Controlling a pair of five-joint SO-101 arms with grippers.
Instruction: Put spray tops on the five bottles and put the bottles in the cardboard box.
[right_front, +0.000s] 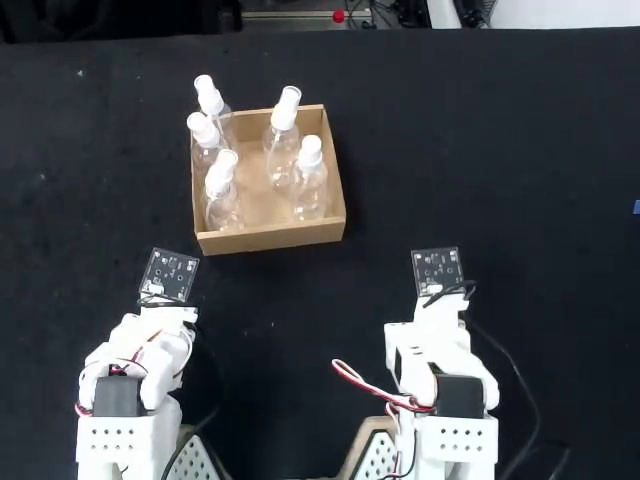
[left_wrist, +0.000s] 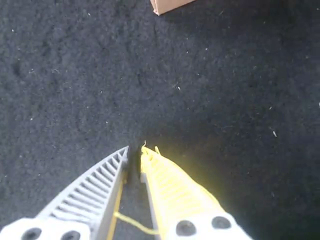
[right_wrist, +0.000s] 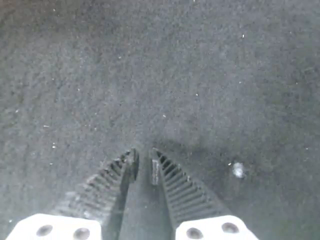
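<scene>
The cardboard box (right_front: 335, 215) sits on the black table at the upper middle of the high view. Several clear bottles (right_front: 309, 178) with white spray tops (right_front: 311, 150) stand inside it. One bottle (right_front: 213, 102) at the far left corner leans over the box's rim. A corner of the box (left_wrist: 167, 5) shows in the left wrist view. My left gripper (left_wrist: 135, 152) is shut, empty, low over bare cloth, near the front on the left. My right gripper (right_wrist: 143, 162) is shut and empty too, over bare cloth at the front right. Both arms are folded back, short of the box.
Black cloth (right_front: 500, 150) covers the whole table. A small pale speck (right_wrist: 238, 170) lies on the cloth beside the right gripper. Cables (right_front: 365, 385) trail between the two arm bases at the front edge.
</scene>
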